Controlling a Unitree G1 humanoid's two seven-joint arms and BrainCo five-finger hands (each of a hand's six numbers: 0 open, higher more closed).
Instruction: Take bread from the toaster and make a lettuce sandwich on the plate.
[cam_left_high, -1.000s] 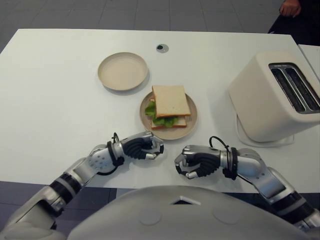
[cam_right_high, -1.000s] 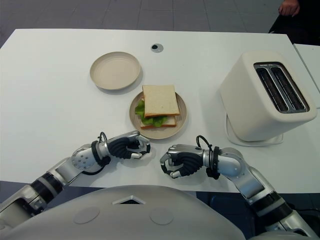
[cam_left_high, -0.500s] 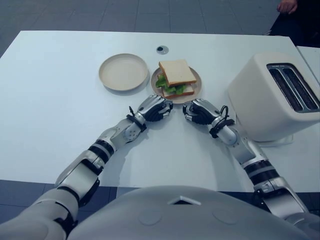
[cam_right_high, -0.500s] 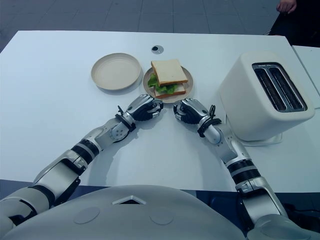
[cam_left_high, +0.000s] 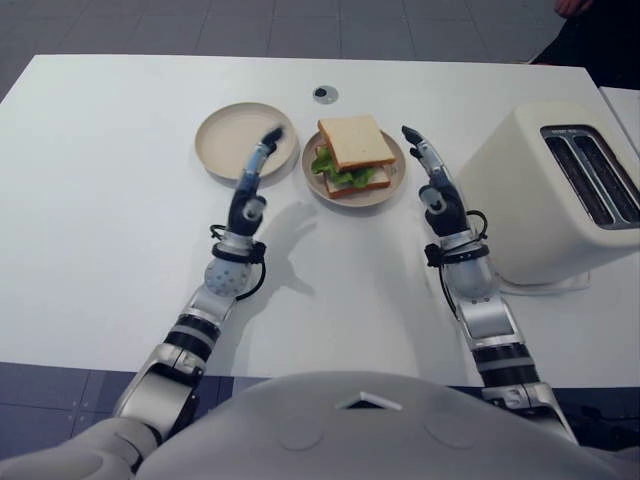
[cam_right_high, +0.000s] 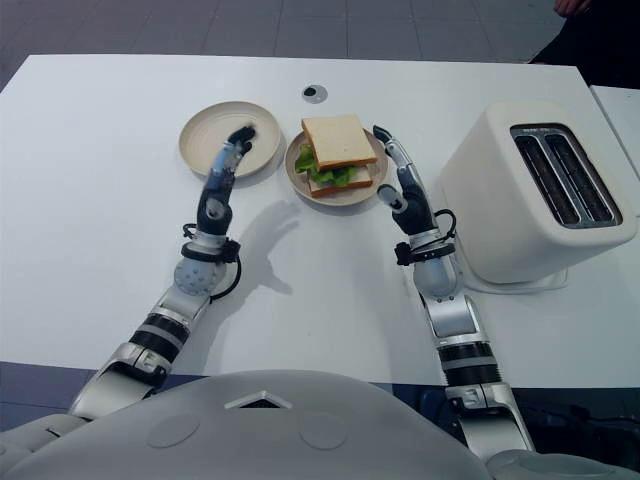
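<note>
A sandwich (cam_left_high: 352, 153) of two white bread slices with green lettuce between them lies on a small beige plate (cam_left_high: 384, 190) at the far middle of the white table. My left hand (cam_left_high: 250, 183) is raised with straight fingers, open, just left of that plate and in front of a second plate. My right hand (cam_left_high: 433, 178) stands open and upright right of the sandwich plate, between it and the toaster. The cream toaster (cam_left_high: 555, 195) sits at the right with both slots showing dark inside. Neither hand touches the sandwich.
A second beige plate (cam_left_high: 232, 140), with nothing on it, sits left of the sandwich plate. A small round dark port (cam_left_high: 324, 95) is set in the table behind the plates. The toaster's cord (cam_left_high: 530, 287) loops at its base. Bare tabletop spreads left and near me.
One second ago both hands were shut beside the plate near the table's front; they pushed it a short way back, and now both have opened and stand raised on either side of it.
</note>
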